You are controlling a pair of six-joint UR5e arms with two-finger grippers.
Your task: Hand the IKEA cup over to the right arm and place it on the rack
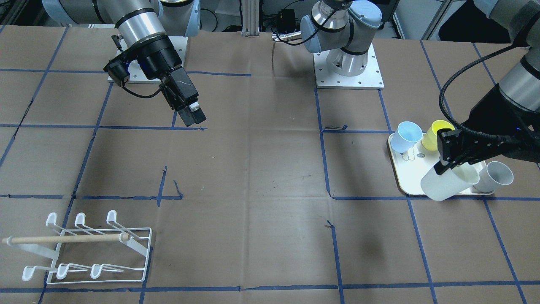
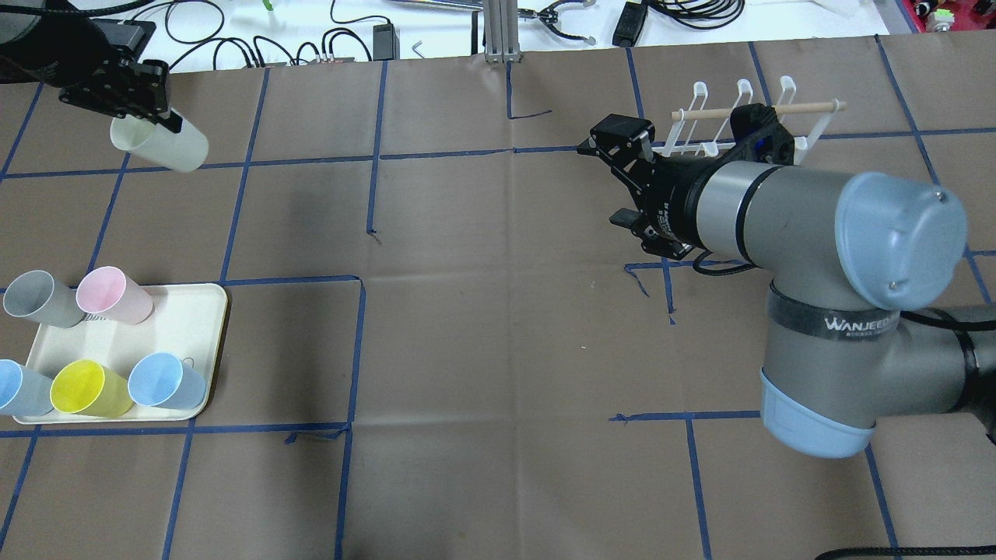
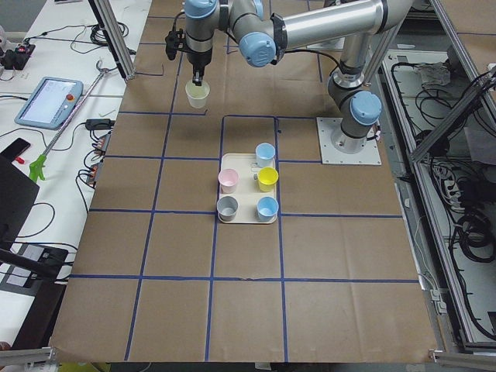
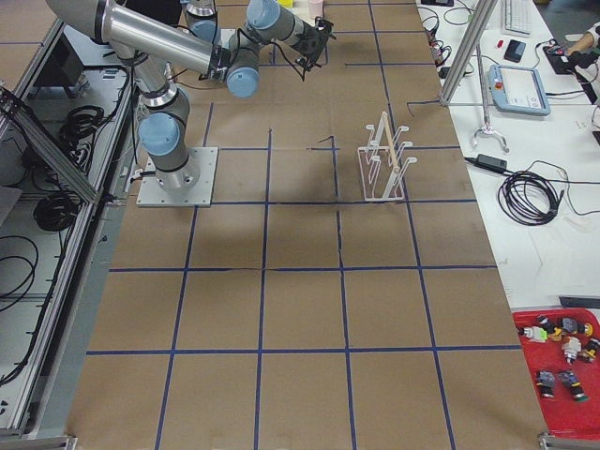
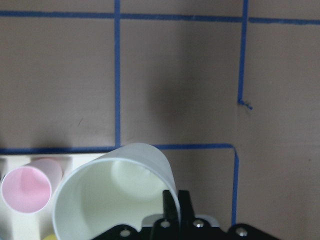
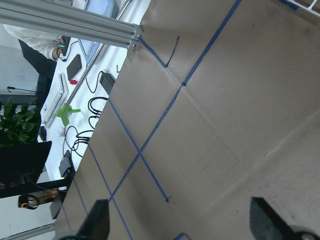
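My left gripper is shut on the rim of a cream-white cup and holds it tilted in the air, away from the tray. In the left wrist view the fingers pinch the cup's wall, one inside and one outside. It also shows in the front view. My right gripper hangs above the table's middle, open and empty. Its fingers stand wide apart in the right wrist view. The white wire rack with a wooden dowel stands at the table's far right corner.
A cream tray at my near left bears a grey cup, a pink cup, a yellow cup and two blue cups. Blue tape lines cross the brown paper table. Cables lie past the far edge.
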